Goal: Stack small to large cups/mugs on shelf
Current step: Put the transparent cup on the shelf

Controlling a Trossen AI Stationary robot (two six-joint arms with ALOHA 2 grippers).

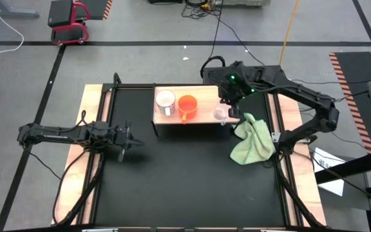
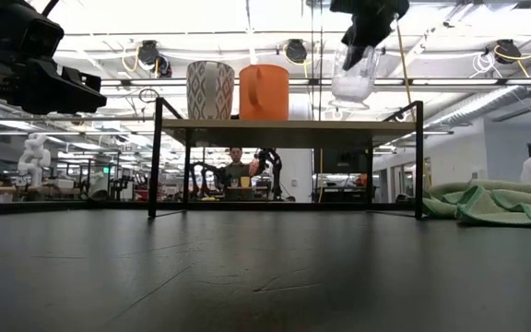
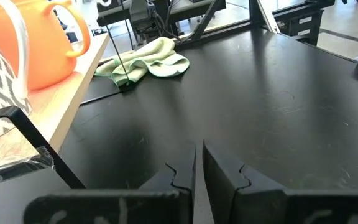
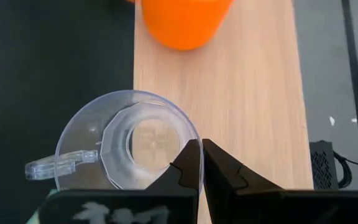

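Cups: I see the white mug (image 1: 165,100) and orange mug (image 1: 187,105) standing on the shelf (image 1: 205,98); my right pincer (image 2: 361,44), at their 3 o'clock, grips the clear glass cup (image 2: 352,77) above the board, unplaced. Left pincer (image 1: 131,142) idles narrow over the tabletop (image 1: 185,180).

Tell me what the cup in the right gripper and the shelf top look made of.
Clear cup: transparent, glossy glass or plastic, can't tell which; the board shows through it. Right gripper pinches its rim. Shelf: pale matte wood, judging by fine visible grain, possibly laminate.
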